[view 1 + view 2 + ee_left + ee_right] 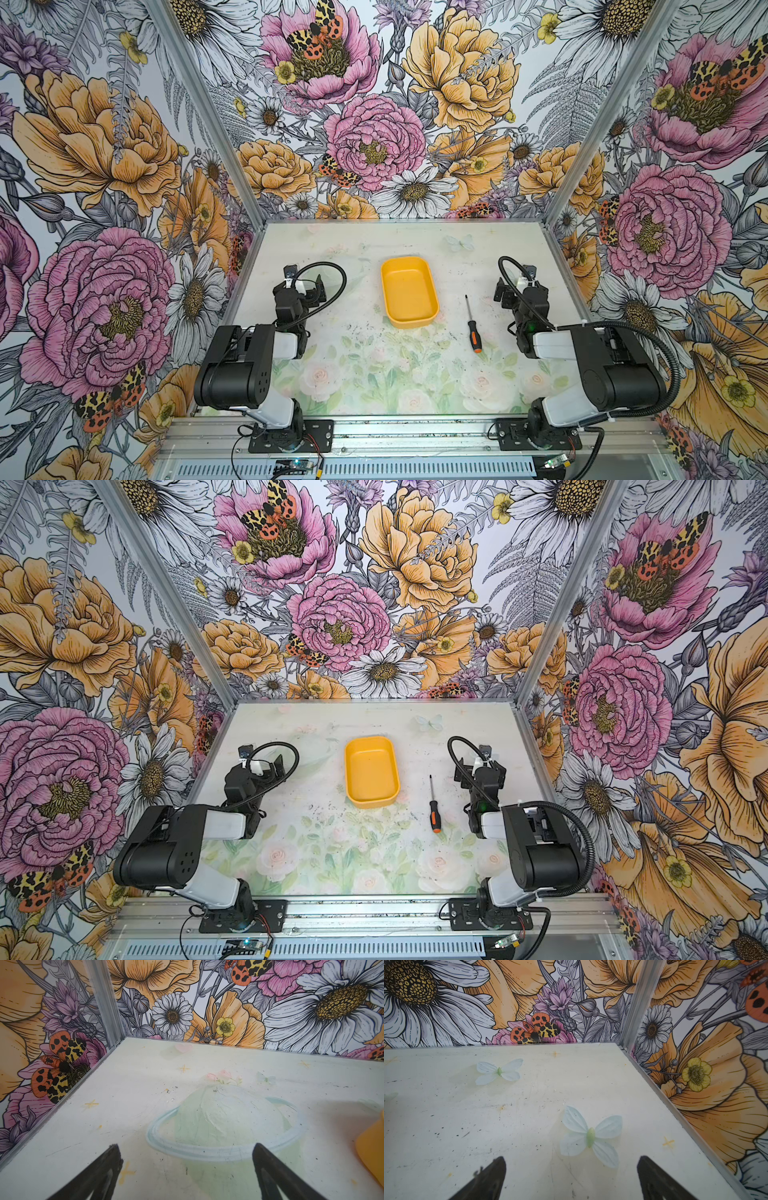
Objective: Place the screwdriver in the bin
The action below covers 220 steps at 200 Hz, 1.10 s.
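I see the screwdriver (471,324) lying flat on the surface (365,374), right of centre in both top views. It is near the yellow bin (409,291) but not touching it. Its shaft points up the frame and its orange end points down. The left gripper (186,1147) is spread wide over bare surface at mid-left. The right gripper (571,1158) is likewise wide apart at mid-right, gripping nothing.

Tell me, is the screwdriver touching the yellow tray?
Apart. In both top views a strip of bare table shows plainly between the screwdriver and the bin, which lies to its left.
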Available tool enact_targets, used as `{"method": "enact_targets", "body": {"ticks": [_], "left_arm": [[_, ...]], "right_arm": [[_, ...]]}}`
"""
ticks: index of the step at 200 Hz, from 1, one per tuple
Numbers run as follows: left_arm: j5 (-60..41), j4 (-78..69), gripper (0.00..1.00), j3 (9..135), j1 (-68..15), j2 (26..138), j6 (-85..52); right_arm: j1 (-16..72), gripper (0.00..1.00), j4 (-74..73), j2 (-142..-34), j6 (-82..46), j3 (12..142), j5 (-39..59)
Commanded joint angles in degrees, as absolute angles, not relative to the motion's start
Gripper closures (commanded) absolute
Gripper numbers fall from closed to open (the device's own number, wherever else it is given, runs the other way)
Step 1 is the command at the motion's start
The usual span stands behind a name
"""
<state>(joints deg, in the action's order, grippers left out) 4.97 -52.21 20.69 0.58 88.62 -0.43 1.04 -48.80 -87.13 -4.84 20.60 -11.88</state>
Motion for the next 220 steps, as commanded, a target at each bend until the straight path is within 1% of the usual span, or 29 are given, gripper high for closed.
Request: {"method": "enact_targets", "body": {"ticks": [1, 126, 166, 197, 220], "left_arm": [[3.8, -54.0, 0.01, 21.6, 1.0, 88.9, 0.2], [3.4, -54.2, 0.01, 21.5, 0.9, 88.9, 0.4], [1.7, -56.2, 0.01, 20.4, 0.5, 88.9, 1.6], [1.2, -52.1, 0.01, 21.7, 0.3, 86.4, 2.1], [1.9, -42.1, 0.01, 24.0, -0.5, 79.7, 3.0]], "right_arm": [[0.7, 0.00, -50.5, -88.0, -4.4, 22.0, -11.0], [0.6, 0.01, -50.6, -88.0, -4.4, 21.9, -11.0], [0.7, 0.05, -50.9, -87.7, -4.3, 21.8, -11.3], [0.7, 0.05, -40.6, -81.4, -4.8, 24.8, -12.9], [0.7, 0.05, -31.9, -75.4, -5.9, 26.5, -12.1]]}}
